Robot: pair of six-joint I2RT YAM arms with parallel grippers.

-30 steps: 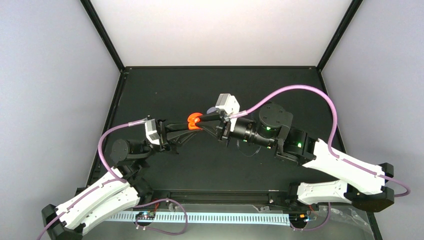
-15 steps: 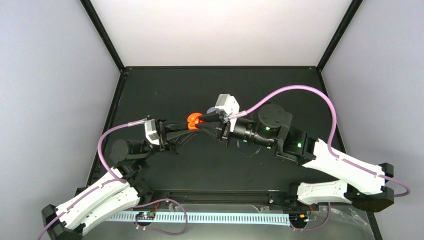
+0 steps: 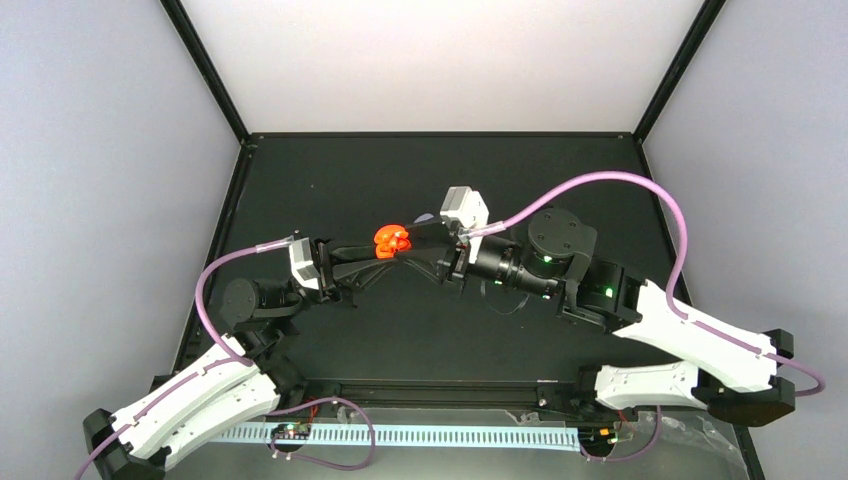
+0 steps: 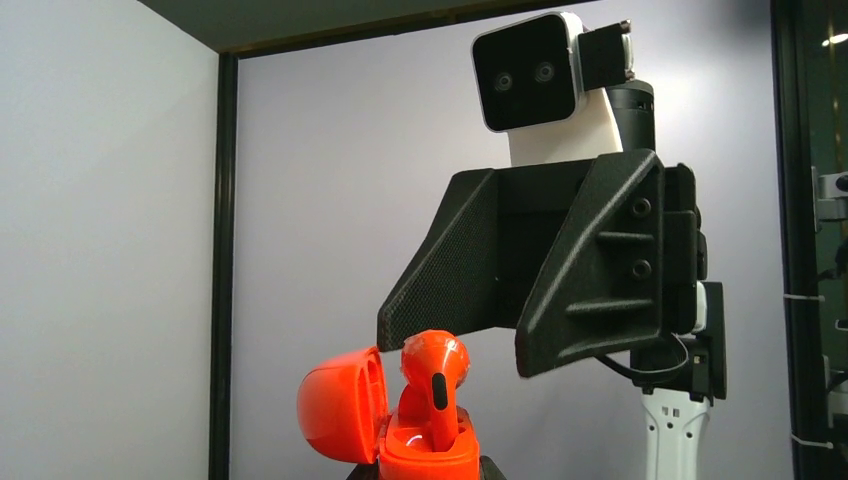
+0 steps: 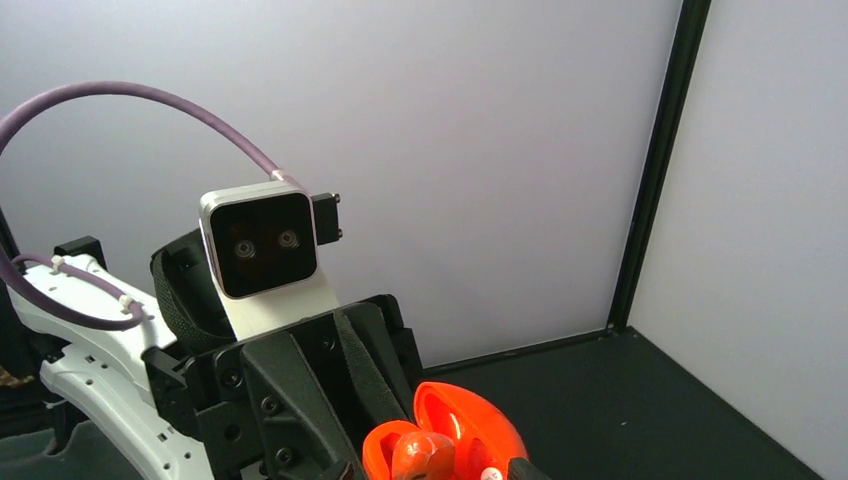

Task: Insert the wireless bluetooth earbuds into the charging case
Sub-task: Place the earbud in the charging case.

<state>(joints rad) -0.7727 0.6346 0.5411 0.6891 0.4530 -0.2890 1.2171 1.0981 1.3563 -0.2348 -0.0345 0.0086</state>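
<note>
Red-orange earbud: stands upright in the open charging case, stem sunk in a socket, head proud of the rim. Case lid hinged back to one side. Case clamped between the fingers of the left gripper, held clear of the black table. Right gripper close by the earbud; whether its jaws are parted cannot be told.

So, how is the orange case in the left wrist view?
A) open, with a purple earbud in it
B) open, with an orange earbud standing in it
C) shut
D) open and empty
B: the case has its lid open, and an orange earbud sticks up from it.
</note>
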